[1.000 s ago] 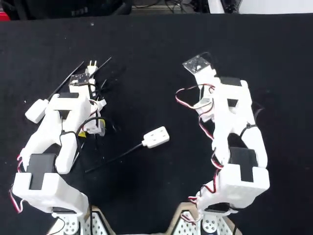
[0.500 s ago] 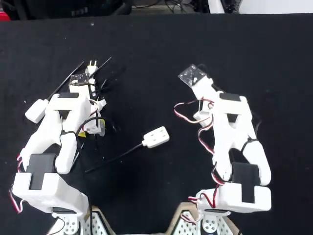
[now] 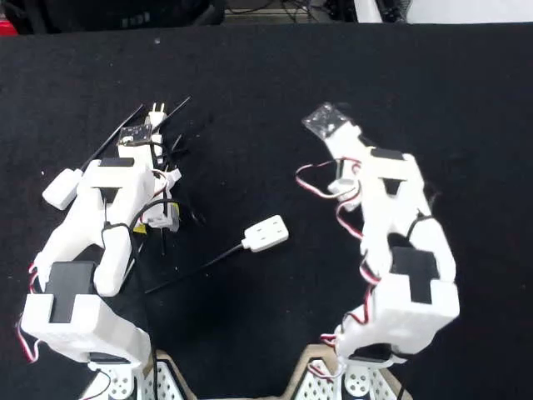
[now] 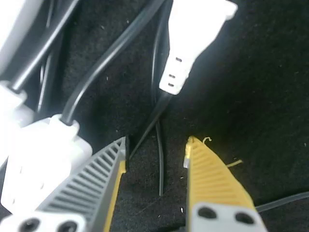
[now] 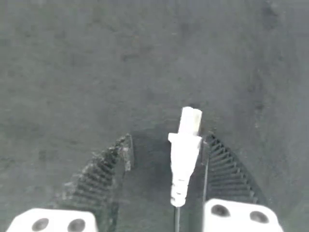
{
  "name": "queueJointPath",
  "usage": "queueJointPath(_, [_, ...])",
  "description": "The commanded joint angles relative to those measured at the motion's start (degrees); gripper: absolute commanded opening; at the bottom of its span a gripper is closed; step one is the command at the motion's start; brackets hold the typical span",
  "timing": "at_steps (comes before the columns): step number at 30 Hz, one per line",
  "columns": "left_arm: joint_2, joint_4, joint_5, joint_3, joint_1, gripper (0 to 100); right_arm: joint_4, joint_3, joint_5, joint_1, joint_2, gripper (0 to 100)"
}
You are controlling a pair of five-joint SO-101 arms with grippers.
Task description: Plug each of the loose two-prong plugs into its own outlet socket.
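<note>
My right gripper (image 5: 167, 144) stands open over the black cloth, with a small white plug (image 5: 186, 145) between its fingers, close against one finger (image 5: 219, 159). From above, that gripper (image 3: 327, 122) sits right of the table's middle. My left gripper (image 4: 155, 152) is open above a tangle of black cables (image 4: 111, 53). Just ahead of it lies a white connector with slots (image 4: 193, 34), and a white plug body (image 4: 43, 159) lies beside one finger. In the high view the left gripper (image 3: 143, 133) is beside a two-prong plug (image 3: 156, 110). A white outlet socket (image 3: 266, 233) lies between the arms.
A white block (image 3: 62, 188) lies at the far left beside the left arm. Black cords (image 3: 179, 271) run across the cloth from the outlet socket toward the left arm's base. The table's back edge (image 3: 266, 23) borders a cluttered floor.
The right arm has swung, carrying its gripper a little to the left and slightly toward the front. The left arm has stayed still.
</note>
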Motion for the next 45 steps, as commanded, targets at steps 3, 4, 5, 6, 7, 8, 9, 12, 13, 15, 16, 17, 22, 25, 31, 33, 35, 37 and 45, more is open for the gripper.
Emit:
queueJointPath(3, [-0.4,-1.8,0.5,-0.2,-0.4,20,-0.7,-5.4,1.1,2.4,2.6,21.5])
queueJointPath(4, [-0.4,-1.8,0.6,-0.2,-0.4,20,-0.9,-5.8,1.2,2.7,3.1,21.5])
queueJointPath(5, [-0.4,-1.8,0.6,-0.2,-0.4,20,-1.0,-6.5,1.2,3.0,3.7,21.5])
queueJointPath(6, [-0.4,-1.8,0.6,-0.2,-0.4,20,-1.0,-7.3,1.2,3.1,4.2,21.4])
queueJointPath(7, [-0.4,-1.7,0.6,-0.2,-0.5,20,-1.0,-8.0,1.2,3.4,4.7,20.6])
queueJointPath(8, [-0.5,-1.7,0.6,-0.2,-0.7,20,-1.0,-8.5,1.2,4.0,5.1,18.7])
queueJointPath(9, [-0.5,-1.7,0.6,-0.3,-1.3,20,-1.0,-9.2,1.2,4.4,5.5,16.2])
queueJointPath(12, [-0.5,-1.8,0.8,-0.5,-3.4,20,-1.0,-10.8,1.2,6.2,6.0,11.6])
queueJointPath(13, [-0.5,-1.8,0.8,-0.6,-4.0,20,-1.0,-11.1,1.2,6.9,6.0,11.6])
queueJointPath(15, [-0.5,-1.8,0.8,-0.7,-4.7,20,-0.6,-11.8,1.2,8.5,5.8,11.6])
queueJointPath(16, [-0.5,-1.8,0.8,-0.7,-5.0,20,-0.4,-11.9,1.0,9.1,5.4,11.4])
queueJointPath(17, [-0.5,-1.8,0.8,-0.7,-5.0,20,-0.1,-11.4,0.9,9.3,4.8,11.3])
queueJointPath(22, [-0.5,-1.8,0.9,-0.7,-4.5,20,6.8,-5.0,0.9,5.9,-1.9,7.7])
queueJointPath(25, [-0.5,-1.8,0.9,-0.7,-4.6,20,8.5,2.0,0.7,1.3,-8.4,8.3])
queueJointPath(31, [-0.5,-1.8,0.9,-0.7,-4.7,20,8.1,12.9,-4.3,-8.4,-19.7,16.6])
queueJointPath(33, [-0.5,-1.8,0.9,-0.5,-4.7,20,6.9,14.3,-5.6,-10.4,-21.0,18.5])
queueJointPath(35, [-0.5,-1.8,0.9,-0.4,-4.6,20,6.7,14.4,-6.0,-10.7,-21.1,19.8])
queueJointPath(37, [-0.5,-1.6,0.9,-0.4,-4.7,20,6.9,14.4,-6.0,-10.5,-21.6,20.2])
queueJointPath(45, [-0.5,-1.6,0.9,-0.4,-4.8,20,16.1,15.9,-4.4,-9.8,-28.5,19.8])
